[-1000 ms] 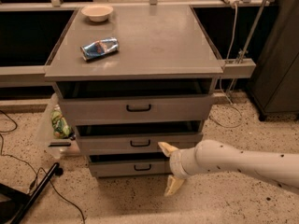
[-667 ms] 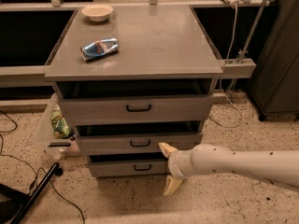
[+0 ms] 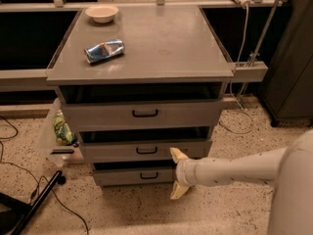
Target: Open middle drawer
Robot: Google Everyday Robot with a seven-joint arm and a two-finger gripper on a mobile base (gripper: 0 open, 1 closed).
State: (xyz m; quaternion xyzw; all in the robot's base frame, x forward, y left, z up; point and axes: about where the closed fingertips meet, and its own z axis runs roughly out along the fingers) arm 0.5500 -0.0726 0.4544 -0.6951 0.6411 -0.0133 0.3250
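Hardly anything has shifted at the business end since a second ago: the gripper (image 3: 174, 174) hangs at the same spot low in front of the cabinet, while the pale forearm behind it now runs in more level from the right. Its two fingers are spread apart, one above the other, and hold nothing. The upper finger (image 3: 176, 155) overlaps the right part of the middle drawer (image 3: 112, 151); the lower one points down past the bottom drawer (image 3: 122, 176).

What matters next is the small black handle (image 3: 146, 150) at the centre of the middle drawer's front. It lies just to the left of the gripper and slightly higher, and its long axis runs left to right. With the fingers stacked vertically, a short slide left and a little up would probably bring them above and below the bar. The drawer looks not yet pulled out, with only a dark gap above its front.

Above it sits the taller top drawer (image 3: 98, 115), then the grey cabinet top (image 3: 166, 48), which carries a pale bowl (image 3: 101, 12) at the far left and a blue can (image 3: 104, 50) lying on its side. A speckled floor (image 3: 146, 209) surrounds the cabinet, with cables (image 3: 19, 170) and a bag (image 3: 61, 129) to the left and a dark cabinet (image 3: 293, 58) to the right.
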